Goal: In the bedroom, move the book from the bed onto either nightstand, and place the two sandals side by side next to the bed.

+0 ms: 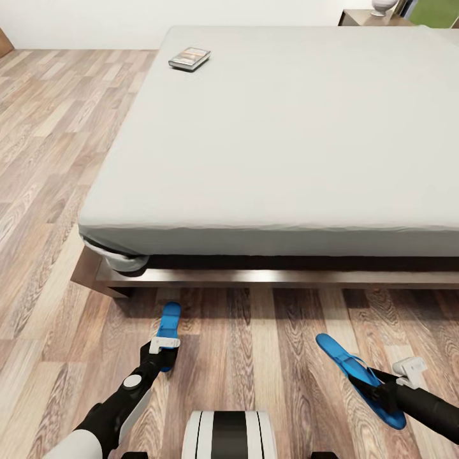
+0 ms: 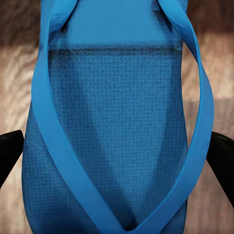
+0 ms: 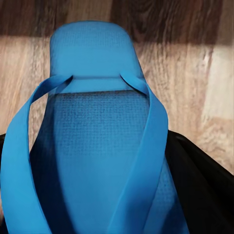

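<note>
Left gripper [image 1: 164, 347] fingers are pinching 1 sandal [image 1: 169, 325]; right gripper [image 1: 390, 387] fingers are gripping the other sandal [image 1: 357, 376]. Both are looking light and floppy, best held across the sole's mid-width.

A bright blue sandal [image 2: 117, 146] lay close under the camera, its woven footbed crossed by two thin straps [image 2: 58, 141] that met in a V. A dark fingertip [image 2: 9, 156] of the left gripper [image 2: 117, 163] stood at each of the sandal's long edges. Wood-plank floor [image 2: 214, 63] showed beyond the sandal.
</note>
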Robot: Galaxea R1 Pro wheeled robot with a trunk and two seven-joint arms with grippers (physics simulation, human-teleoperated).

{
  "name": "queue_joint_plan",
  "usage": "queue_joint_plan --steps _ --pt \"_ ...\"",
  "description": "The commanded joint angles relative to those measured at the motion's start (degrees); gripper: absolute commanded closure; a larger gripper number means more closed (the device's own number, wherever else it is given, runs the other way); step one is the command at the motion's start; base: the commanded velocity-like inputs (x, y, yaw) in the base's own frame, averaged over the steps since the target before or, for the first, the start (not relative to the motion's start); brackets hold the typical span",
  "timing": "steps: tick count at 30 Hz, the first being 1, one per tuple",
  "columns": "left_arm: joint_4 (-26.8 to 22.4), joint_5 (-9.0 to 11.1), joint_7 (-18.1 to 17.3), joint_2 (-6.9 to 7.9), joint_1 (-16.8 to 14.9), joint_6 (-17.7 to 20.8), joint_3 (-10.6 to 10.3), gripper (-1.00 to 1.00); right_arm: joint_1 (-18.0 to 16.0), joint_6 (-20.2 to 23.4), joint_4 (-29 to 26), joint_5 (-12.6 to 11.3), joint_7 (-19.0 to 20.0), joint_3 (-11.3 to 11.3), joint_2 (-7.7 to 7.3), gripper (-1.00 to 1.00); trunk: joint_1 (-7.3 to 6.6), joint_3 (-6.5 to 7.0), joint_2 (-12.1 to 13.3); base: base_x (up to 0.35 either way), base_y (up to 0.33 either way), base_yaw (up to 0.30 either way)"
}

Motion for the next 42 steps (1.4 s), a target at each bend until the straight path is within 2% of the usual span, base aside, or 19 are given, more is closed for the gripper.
queue_joint_plan --steps 1,4,7,13,15,23,29,33,42 --pt "0.0 0.5 0.5 0.08 0.0 -0.2 -0.5 1.0 -0.2 0.5 -0.1 0.4 0.4 -0.1 0.01 1.0 -0.01 -0.03 0.0 0.0 0.0 0.0" --pt "0.0 0.5 0.5 0.08 0.0 -0.3 -0.5 1.0 -1.1 2.7 -0.1 0.4 0.4 -0.1 -0.04 1.0 -0.01 -0.03 0.0 0.0 0.0 0.0" --pt "0.0 0.5 0.5 0.08 0.0 -0.3 -0.5 1.0 -1.8 3.7 -0.1 0.4 0.5 0.0 -0.72 1.0 -0.01 -0.03 0.0 0.0 0.0 0.0" --pt "0.0 0.5 0.5 0.08 0.0 -0.3 -0.5 1.0 -2.1 4.4 -0.1 0.4 0.5 0.0 -1.89 1.0 0.15 -1.36 -0.1 0.0 0.0 0.0" --pt "0.0 0.5 0.5 0.08 0.0 -0.3 -0.5 1.0 -2.2 4.5 -0.1 0.4 0.5 0.0 -2.12 1.0 0.15 -1.36 -0.1 0.0 0.0 0.0" --pt "0.0 0.5 0.5 0.08 0.0 -0.3 -0.5 1.0 -2.7 4.7 -0.1 0.4 0.5 0.1 -2.26 1.0 0.15 -1.36 -0.1 0.0 0.0 0.0" --pt "-0.1 0.5 0.5 0.52 -0.1 -0.3 -0.5 1.0 -2.8 4.7 -0.1 0.4 0.5 0.3 -2.28 1.0 0.3 -2.69 -0.2 0.0 0.0 0.0" --pt "-0.6 0.6 0.4 1.05 -0.1 -0.2 -0.5 1.0 -3.0 4.8 -0.1 0.4 0.5 0.4 -2.33 1.0 0.3 -2.69 -0.2 0.0 0.0 0.0" --pt "-1.0 0.6 0.5 1.21 0.0 -0.2 -0.5 1.0 -3.0 4.8 -0.1 0.4 0.5 0.4 -2.44 1.0 0.3 -2.69 -0.2 0.001 0.0 0.0"
